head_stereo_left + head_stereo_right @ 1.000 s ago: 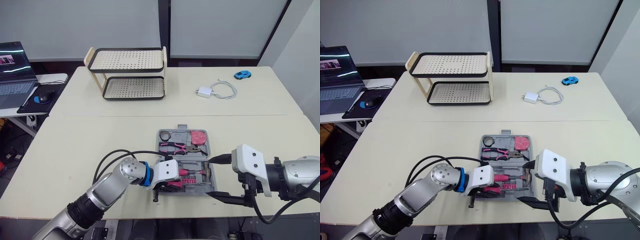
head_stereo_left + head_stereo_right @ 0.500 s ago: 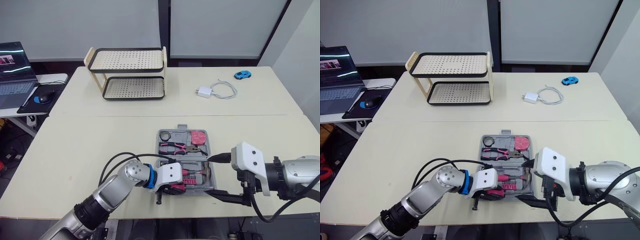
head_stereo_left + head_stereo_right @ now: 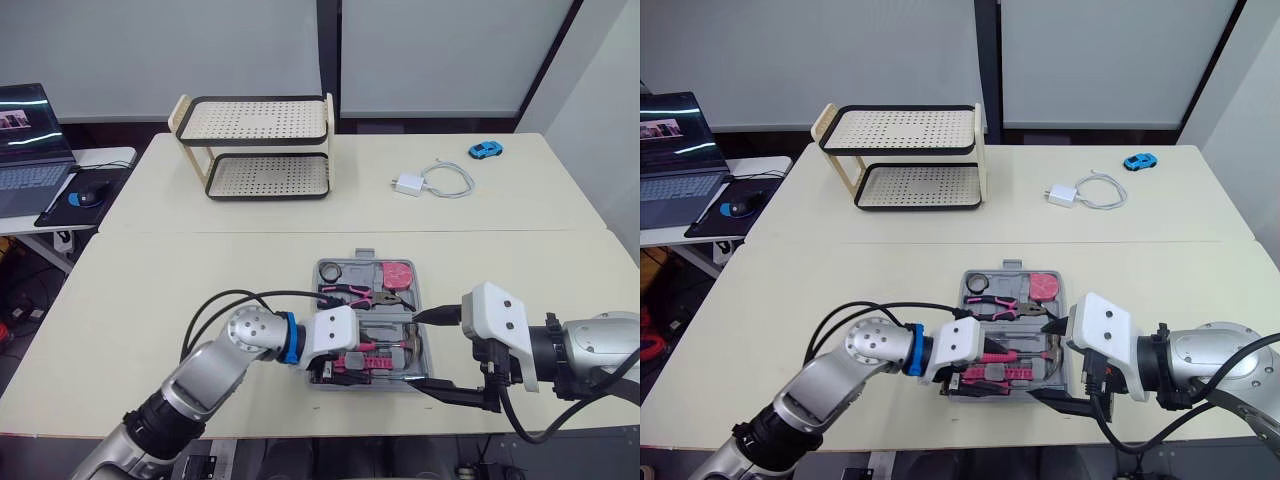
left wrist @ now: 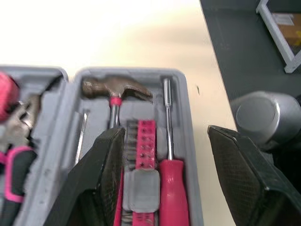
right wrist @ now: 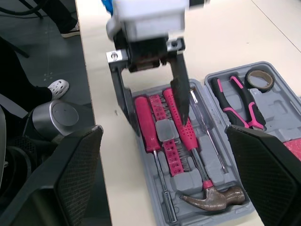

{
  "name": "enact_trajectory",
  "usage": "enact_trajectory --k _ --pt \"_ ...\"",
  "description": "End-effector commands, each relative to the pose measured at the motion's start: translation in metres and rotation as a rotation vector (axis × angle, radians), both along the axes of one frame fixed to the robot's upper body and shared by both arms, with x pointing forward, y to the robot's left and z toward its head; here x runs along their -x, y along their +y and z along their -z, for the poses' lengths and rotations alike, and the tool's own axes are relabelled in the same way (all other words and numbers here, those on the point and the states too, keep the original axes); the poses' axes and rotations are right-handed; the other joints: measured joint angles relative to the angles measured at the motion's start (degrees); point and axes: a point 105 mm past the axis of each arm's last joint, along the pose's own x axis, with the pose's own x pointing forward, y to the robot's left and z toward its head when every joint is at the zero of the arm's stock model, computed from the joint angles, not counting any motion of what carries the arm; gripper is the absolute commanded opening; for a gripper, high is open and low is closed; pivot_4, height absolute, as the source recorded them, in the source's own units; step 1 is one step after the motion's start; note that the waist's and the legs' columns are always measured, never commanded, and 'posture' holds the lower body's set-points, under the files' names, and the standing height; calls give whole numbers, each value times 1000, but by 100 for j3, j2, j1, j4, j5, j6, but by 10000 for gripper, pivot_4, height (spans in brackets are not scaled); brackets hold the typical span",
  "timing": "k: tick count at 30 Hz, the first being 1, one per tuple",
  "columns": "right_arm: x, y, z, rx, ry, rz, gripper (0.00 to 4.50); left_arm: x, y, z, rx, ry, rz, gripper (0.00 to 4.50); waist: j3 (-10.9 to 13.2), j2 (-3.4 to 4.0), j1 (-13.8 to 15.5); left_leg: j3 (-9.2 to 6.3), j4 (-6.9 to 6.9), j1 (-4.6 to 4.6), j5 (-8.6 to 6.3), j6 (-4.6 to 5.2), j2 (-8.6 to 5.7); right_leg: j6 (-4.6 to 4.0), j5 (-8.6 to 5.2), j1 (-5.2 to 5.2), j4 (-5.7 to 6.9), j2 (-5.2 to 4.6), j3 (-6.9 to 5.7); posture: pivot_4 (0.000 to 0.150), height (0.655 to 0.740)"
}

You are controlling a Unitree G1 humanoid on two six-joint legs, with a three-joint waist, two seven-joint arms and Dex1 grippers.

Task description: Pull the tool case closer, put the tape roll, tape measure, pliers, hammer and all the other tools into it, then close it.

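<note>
- Tool case (image 3: 364, 257) lies open and flat on the desk (image 3: 180, 290), at the middle of its near edge, so the pull-closer step looks done.
- Its far half holds the tape roll (image 5: 258, 72) on the left, the pliers (image 3: 352, 294) in the middle and the pink tape measure (image 3: 397, 273) on the right.
- Its near half holds the hammer (image 4: 116, 90), a pink screwdriver (image 4: 171, 188) and a bit set (image 4: 142, 150), each in its moulded slot.
- Left tool (image 4: 165, 136) hangs over the near half with its fingers spread wide and nothing between them. One finger stands by the near-left wall. The other is over the hammer's pink handle, possibly touching it, though the angle leaves that unsure.
- Right tool (image 5: 163, 131) hovers just right of the case at the near edge, jaws fully apart and empty.
- On this showing the packing is finished: every tool the task names sits inside.
- What is left is the closing: one half has to be folded over the other and pressed shut.
- A two-tier rack (image 3: 258, 148), a charger with cable (image 3: 430, 181) and a blue toy car (image 3: 485, 149) sit far back and play no part.
</note>
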Motion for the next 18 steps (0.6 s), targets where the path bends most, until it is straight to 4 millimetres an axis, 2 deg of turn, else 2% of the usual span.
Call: enact_trajectory --k 1,7,18 --pt "0 1 -2 -2 -27 -7 45000 4 5 -3 18 -7 34 19805 0 0 0 0 0 0 0 0 -1 0 0 0 0 0 -1 1500 7400" --pt "2 0 1 6 -21 -3 45000 6 5 21 23 21 28 524 0 0 5 -1 0 2 0 0 -1 0 0 4 -1 -1 -1 1500 7400" --pt "4 2 3 0 -16 7 45000 1 4 67 -83 33 5 205 -1 1 4 -3 0 4 0 0 -2 0 0 7 -1 -1 -4 1500 7400"
